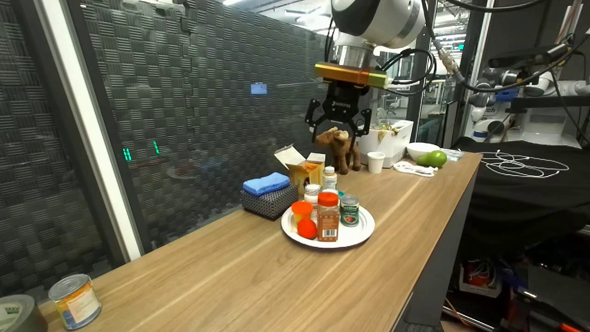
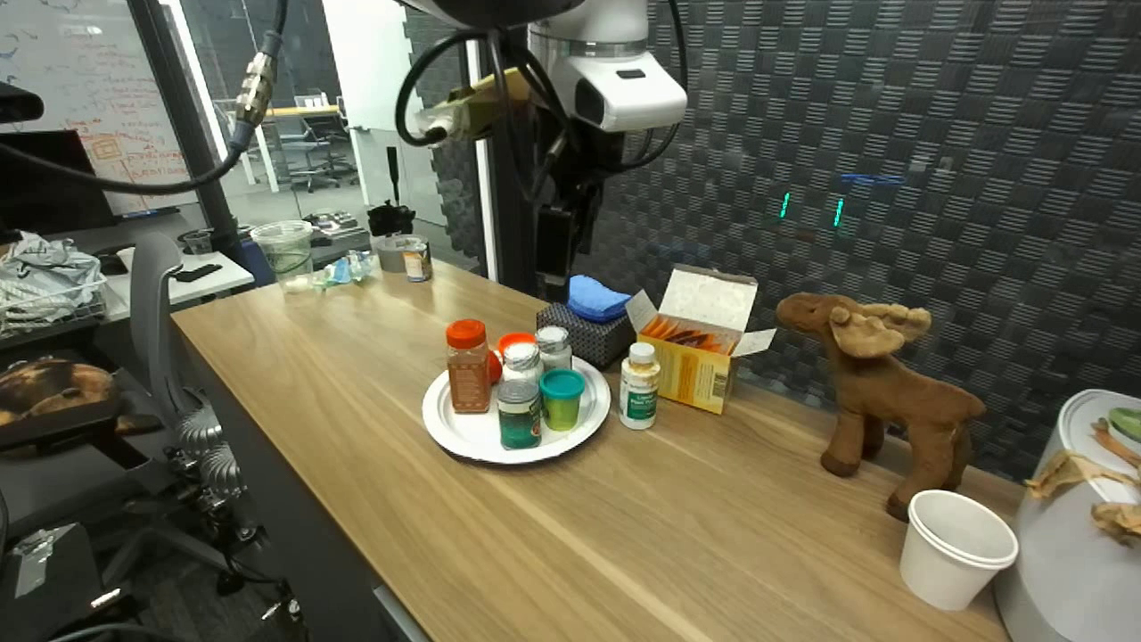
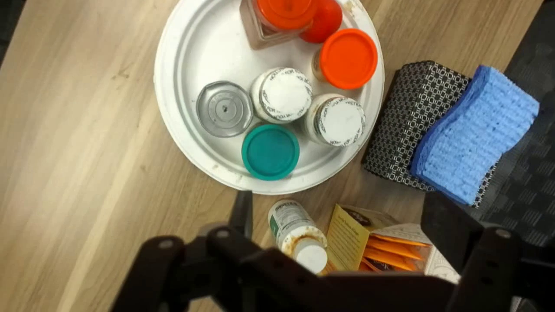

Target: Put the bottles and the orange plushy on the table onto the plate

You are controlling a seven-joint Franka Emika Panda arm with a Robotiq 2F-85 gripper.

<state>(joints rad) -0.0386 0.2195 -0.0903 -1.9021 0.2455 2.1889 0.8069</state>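
Arm (image 1: 385, 25) hangs in from 12 o'clock in an exterior view, wrist upright, gripper (image 1: 334, 139) pointing to 6 o'clock, well above the table (image 1: 258, 276). In the wrist view its 2 fingers (image 3: 242, 213) stand wide apart, at 7 and 4 o'clock. Seen between them, well below: white bottle (image 3: 289, 219), upright on the table just off the 6 o'clock rim of the plate (image 3: 164, 86). On the plate, same view: red-capped bottle (image 3: 264, 34) at 12, round orange-red piece (image 3: 325, 19) at 1, orange-lidded jar (image 3: 347, 58) between 2 and 3, 2 white-sealed jars (image 3: 286, 95), 1 near centre and 1 at 4, teal-lidded jar (image 3: 270, 151) at 6, grey-topped jar (image 3: 224, 108) at 8. Brown plush moose (image 2: 891, 401) on the table, at 3 o'clock from the plate in an exterior view.
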